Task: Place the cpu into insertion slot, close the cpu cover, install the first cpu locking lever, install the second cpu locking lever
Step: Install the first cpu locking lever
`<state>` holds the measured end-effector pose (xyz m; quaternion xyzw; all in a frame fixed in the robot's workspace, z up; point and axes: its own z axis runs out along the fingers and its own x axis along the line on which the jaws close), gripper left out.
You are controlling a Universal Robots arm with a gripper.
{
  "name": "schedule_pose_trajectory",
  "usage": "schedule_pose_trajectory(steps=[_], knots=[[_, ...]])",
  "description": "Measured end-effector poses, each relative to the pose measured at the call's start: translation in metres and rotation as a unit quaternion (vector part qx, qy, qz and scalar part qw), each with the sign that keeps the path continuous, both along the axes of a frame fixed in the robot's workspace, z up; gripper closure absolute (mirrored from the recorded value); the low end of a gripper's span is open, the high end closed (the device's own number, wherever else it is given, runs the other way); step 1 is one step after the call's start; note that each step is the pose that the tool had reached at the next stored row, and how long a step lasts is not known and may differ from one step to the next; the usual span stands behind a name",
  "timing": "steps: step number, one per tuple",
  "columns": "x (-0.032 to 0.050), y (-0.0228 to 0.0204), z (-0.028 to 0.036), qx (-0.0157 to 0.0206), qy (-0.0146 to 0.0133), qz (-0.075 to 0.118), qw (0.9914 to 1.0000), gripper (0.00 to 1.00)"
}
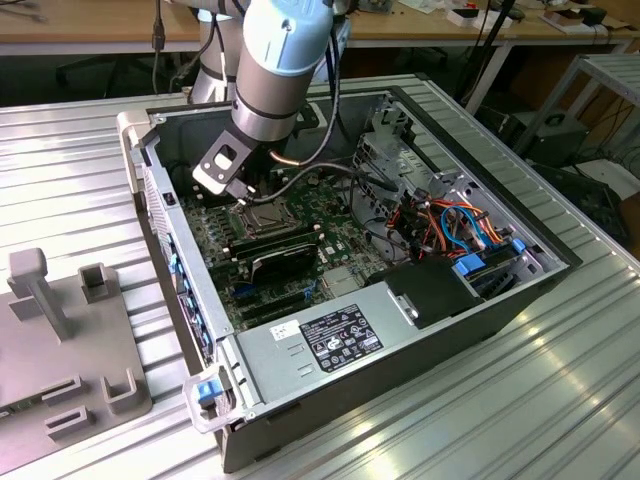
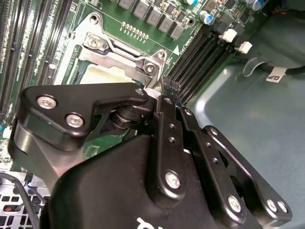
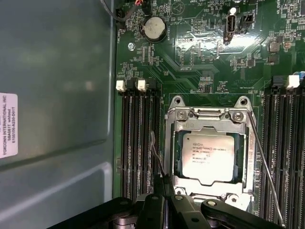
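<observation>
Black linkages of the gripper [image 2: 167, 90] sit nearest the lens in both wrist views, its two fingers drawn together until almost no gap is left. Their tips [image 3: 164, 183] meet the lower end of a thin wire lever [image 3: 156, 155]; whether they pinch it or only press against it cannot be told. Just beside them the cpu [image 3: 208, 155] lies flat in the insertion slot [image 1: 264, 218], its pale silvery-tan face with small print showing through the window of the cpu cover [image 3: 209, 117], which is folded down over it. A second wire lever [image 3: 264, 171] slants away from the cover's far edge, across the memory slots [image 3: 286, 157]. The exterior view shows the arm [image 1: 285, 60] reaching steeply down into the open computer case [image 1: 500, 290], wrist low over the green circuit board [image 3: 205, 57]. The second wrist view shows the cover's screwed hinge plate [image 2: 119, 52] beyond the fingertips.
</observation>
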<state>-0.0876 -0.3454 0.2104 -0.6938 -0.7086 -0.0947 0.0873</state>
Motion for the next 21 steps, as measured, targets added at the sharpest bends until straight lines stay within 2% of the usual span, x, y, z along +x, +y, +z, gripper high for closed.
schedule_pose_trajectory(steps=[10, 21], knots=[[0.0158, 0.0008, 0.0000, -0.0016, 0.0009, 0.000, 1.00000, 0.89], [0.0238, 0.0027, 0.0000, -0.0020, 0.0010, 0.000, 1.00000, 0.89]])
